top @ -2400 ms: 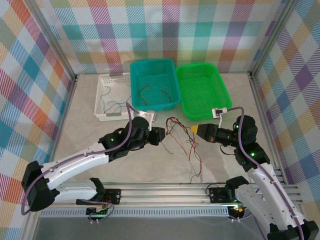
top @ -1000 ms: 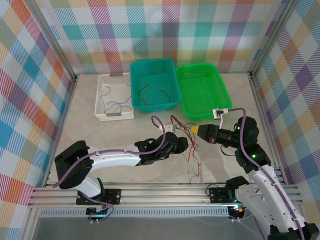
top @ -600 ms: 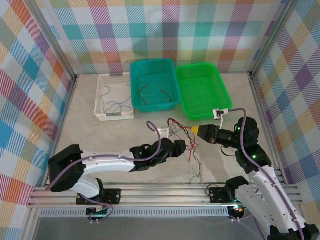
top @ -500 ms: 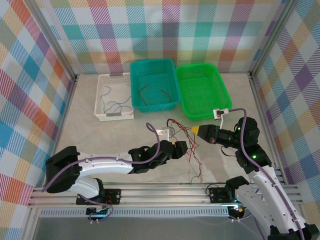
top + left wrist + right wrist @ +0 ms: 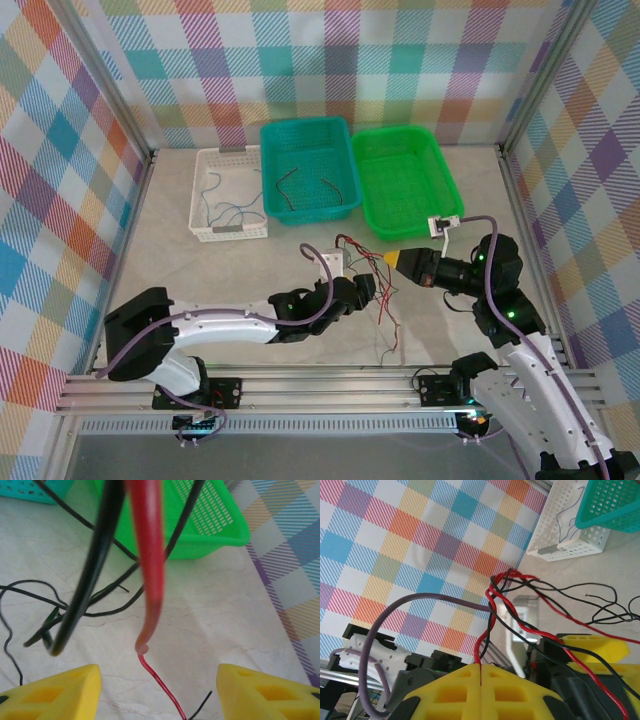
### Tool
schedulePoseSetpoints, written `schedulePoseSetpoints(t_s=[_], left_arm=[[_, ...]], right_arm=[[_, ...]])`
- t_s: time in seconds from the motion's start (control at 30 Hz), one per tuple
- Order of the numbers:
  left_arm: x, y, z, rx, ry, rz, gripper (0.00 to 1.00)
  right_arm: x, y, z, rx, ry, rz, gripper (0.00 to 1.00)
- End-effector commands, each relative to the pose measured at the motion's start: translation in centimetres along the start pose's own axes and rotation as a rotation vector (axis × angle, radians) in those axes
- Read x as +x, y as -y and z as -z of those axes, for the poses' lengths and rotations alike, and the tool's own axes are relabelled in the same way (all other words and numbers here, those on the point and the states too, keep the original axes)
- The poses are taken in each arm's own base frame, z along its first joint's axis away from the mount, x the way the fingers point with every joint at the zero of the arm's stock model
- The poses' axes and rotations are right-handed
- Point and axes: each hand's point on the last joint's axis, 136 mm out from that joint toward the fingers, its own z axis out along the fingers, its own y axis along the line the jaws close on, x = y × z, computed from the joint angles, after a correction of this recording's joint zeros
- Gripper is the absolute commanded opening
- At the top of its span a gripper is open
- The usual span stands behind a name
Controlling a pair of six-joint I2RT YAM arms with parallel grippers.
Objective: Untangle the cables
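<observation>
cables — long axis far-to-near | right pincer clamped on them | left pincer apart

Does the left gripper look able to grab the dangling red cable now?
Probably yes: left gripper is open, the red cable hangs between its fingers, unobstructed, though a black cable hangs close beside.
</observation>
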Motion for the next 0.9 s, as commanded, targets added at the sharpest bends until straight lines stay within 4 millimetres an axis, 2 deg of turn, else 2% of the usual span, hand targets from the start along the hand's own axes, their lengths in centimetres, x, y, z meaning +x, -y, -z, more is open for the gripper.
schedulePoseSetpoints(t_s=[0.0,0.1,0.27,0.43,0.57,0.63,0.87], left_arm=[[-1.4,0.5,-0.8,-0.028,0.05,-0.025,0.62],[-1.4,0.8,-1.4,-0.036,0.056,-0.032,0.61],[-1.7,1.1,-1.8,-0.034,0.062,-0.034,0.4],[-1.9,1.1,-1.9,-0.039,0.073,-0.033,0.33],[-1.9,1.3,-2.0,-0.021,0.073,-0.023,0.13],[-2.0,1.6,-1.7,0.004,0.075,-0.02,0.0],[-3.8,0.4,1.4,0.038,0.107,0.014,0.0]], right_arm=[[-0.3,-2.7,0.5,-0.068,0.002,0.047,0.0],[-0.1,-3.0,0.7,-0.075,0.0,0.047,0.0],[0.3,-3.2,1.0,-0.078,0.0,0.05,0.0],[0.5,-3.2,1.2,-0.081,0.003,0.048,0.0],[0.6,-3.3,1.2,-0.081,0.003,0.049,0.0],[0.6,-3.0,1.2,-0.072,0.004,0.046,0.0],[0.8,-0.6,1.0,-0.003,0.027,0.027,0.0]])
